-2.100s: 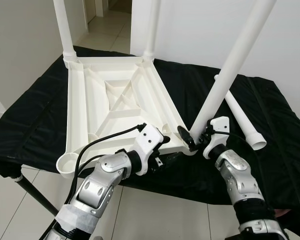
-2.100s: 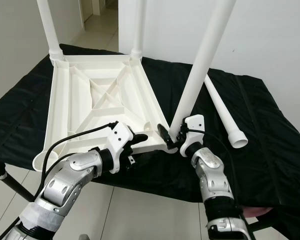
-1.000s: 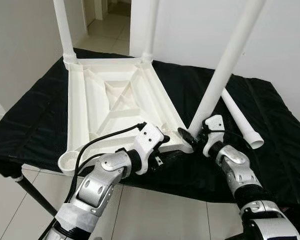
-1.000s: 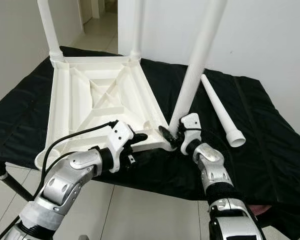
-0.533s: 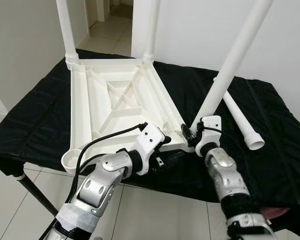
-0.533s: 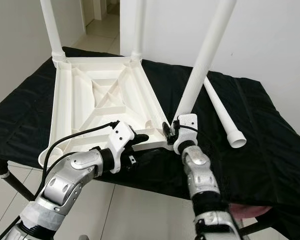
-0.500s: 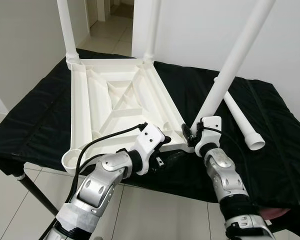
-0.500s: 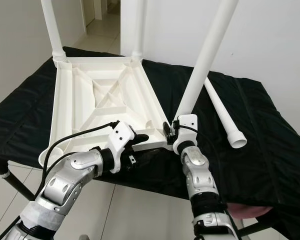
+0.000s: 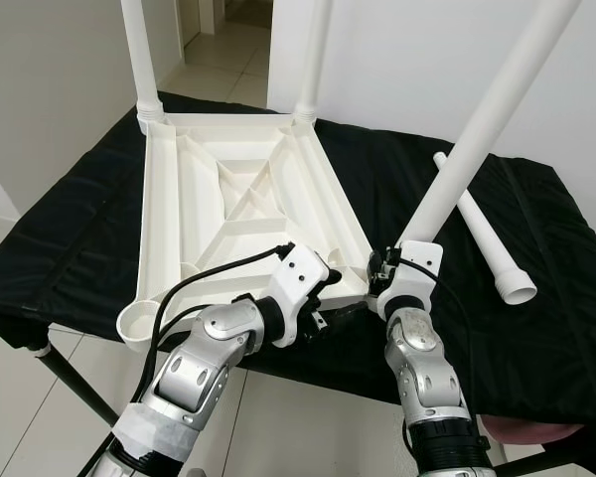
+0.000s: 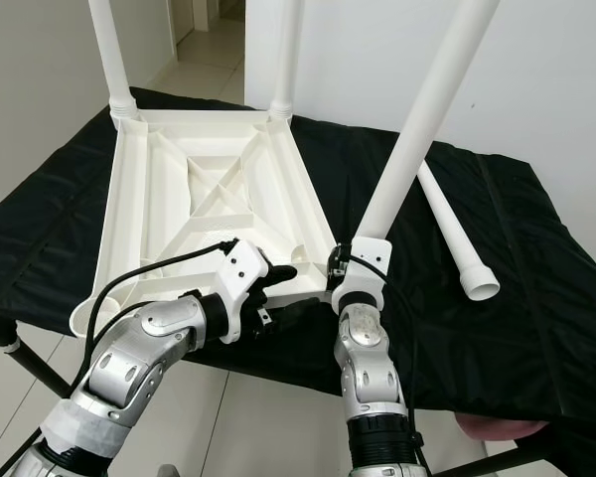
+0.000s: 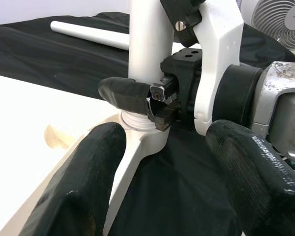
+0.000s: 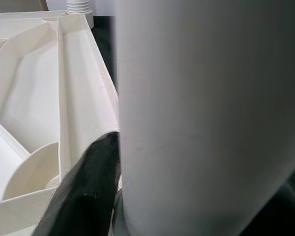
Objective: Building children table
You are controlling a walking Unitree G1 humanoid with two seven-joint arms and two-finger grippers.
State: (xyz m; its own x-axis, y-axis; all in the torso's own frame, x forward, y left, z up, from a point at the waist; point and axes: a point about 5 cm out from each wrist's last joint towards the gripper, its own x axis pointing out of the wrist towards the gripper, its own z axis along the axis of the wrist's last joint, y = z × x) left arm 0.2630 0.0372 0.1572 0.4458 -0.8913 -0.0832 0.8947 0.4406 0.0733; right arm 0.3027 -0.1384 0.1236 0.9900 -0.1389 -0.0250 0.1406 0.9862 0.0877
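White moulded plastic tabletop (image 9: 233, 209), inverted, ribbed underside up, lies on a black cloth-draped surface (image 9: 70, 248); its near edge sits close to the surface's front edge, with tiled floor (image 9: 20, 397) beyond. Two round white legs (image 9: 139, 55) stand upright in the far corner sockets. A third leg (image 9: 477, 129), smooth tube, leans tilted in the near right corner socket. A fourth leg (image 9: 482, 231), tapered with flared open end, lies loose on the cloth to the right, open cloth around it. Right pincer (image 9: 382, 270) closed around the base of the tilted leg. Left pincer (image 11: 162, 162), fingers spread, hovers at the tabletop's near edge, just beside that socket. Empty ring socket (image 9: 136, 323) at near left corner.
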